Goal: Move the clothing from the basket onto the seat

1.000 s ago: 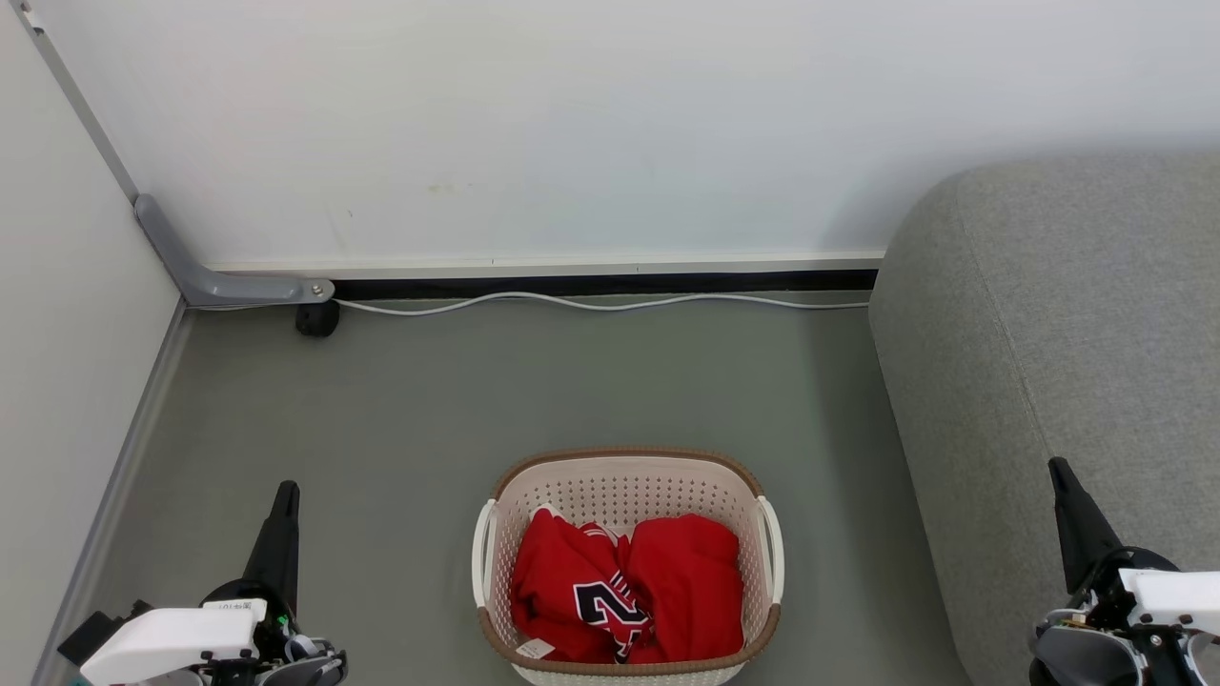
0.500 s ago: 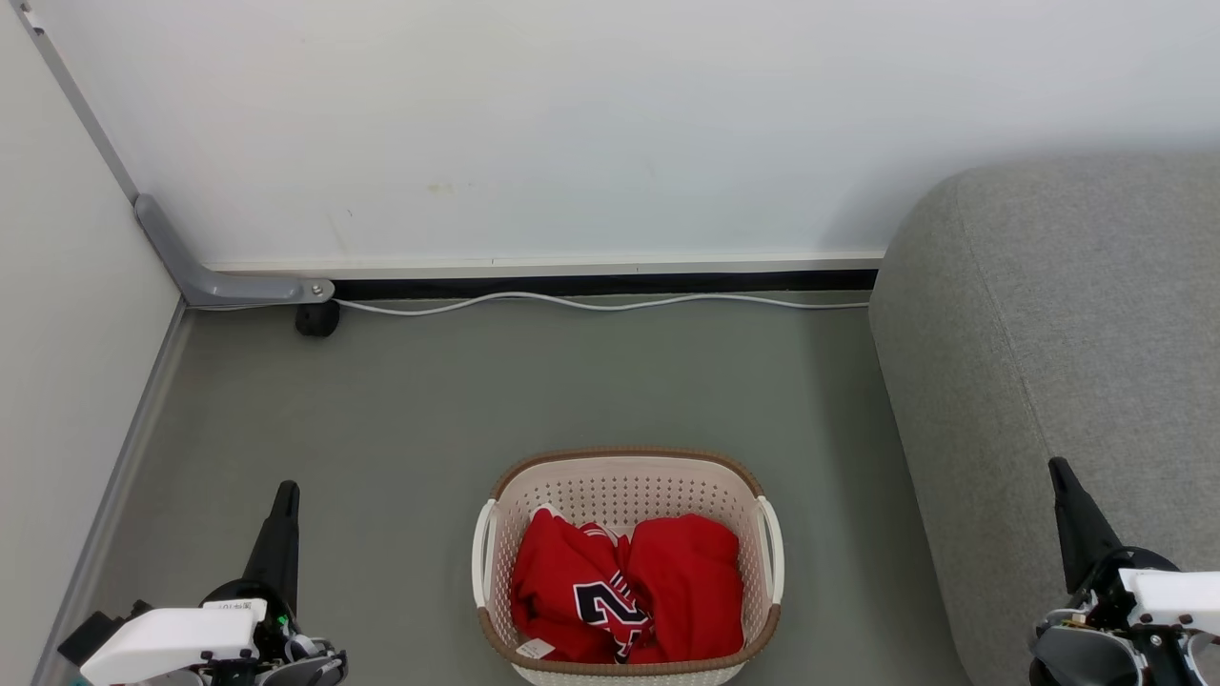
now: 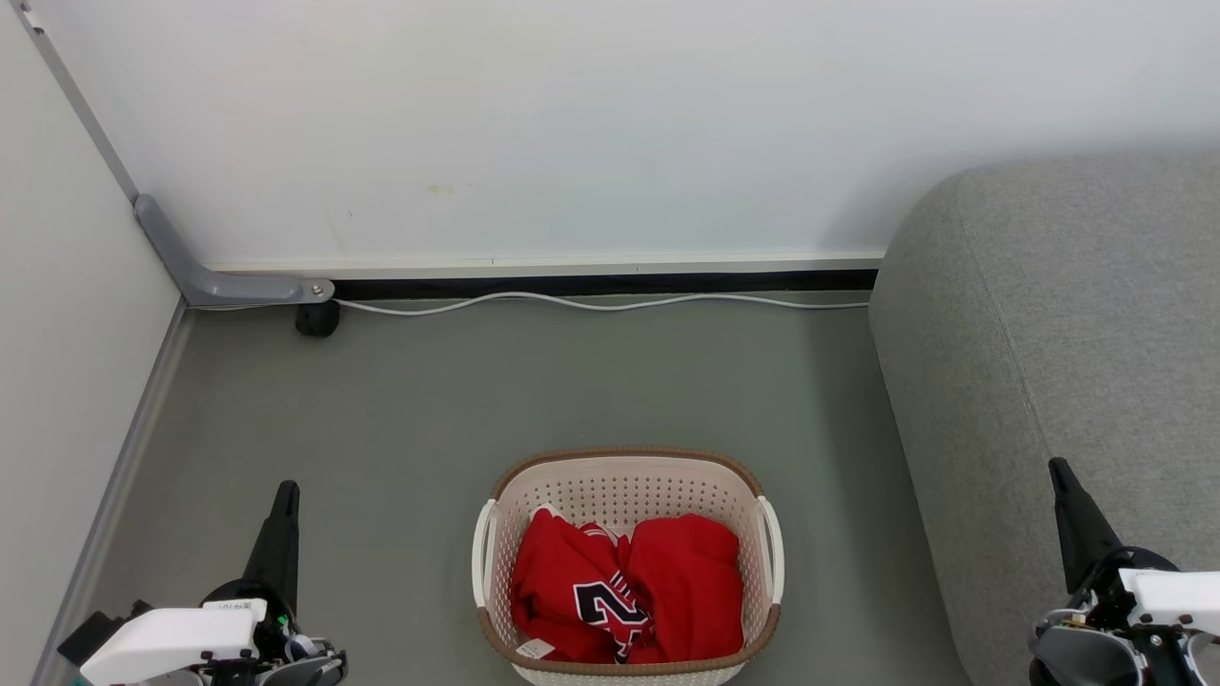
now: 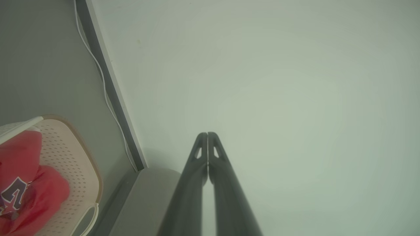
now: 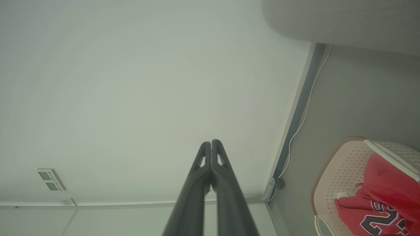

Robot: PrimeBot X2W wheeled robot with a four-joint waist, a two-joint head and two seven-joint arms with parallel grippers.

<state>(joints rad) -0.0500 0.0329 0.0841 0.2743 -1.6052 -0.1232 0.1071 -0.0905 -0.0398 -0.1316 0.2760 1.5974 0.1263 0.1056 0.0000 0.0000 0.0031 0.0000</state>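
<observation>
The cream basket (image 3: 624,472) with a brown rim stands on the grey floor at the bottom centre of the head view. Bright red clothing (image 3: 686,581) lies bunched inside it, the left garment showing a navy-and-white number (image 3: 610,605). The grey seat (image 3: 1077,353) rises at the right. My left gripper (image 3: 285,491) is shut and empty, left of the basket. My right gripper (image 3: 1056,467) is shut and empty, in front of the seat's side. The wrist views show each pair of fingers (image 4: 207,135) (image 5: 210,142) pressed together, with the basket (image 4: 82,164) (image 5: 331,170) at the frame edge.
A white wall runs across the back with a black baseboard and a white cable (image 3: 591,303) along the floor. A grey bracket (image 3: 205,276) and a small black foot (image 3: 317,319) sit in the left corner. Open floor lies between basket and wall.
</observation>
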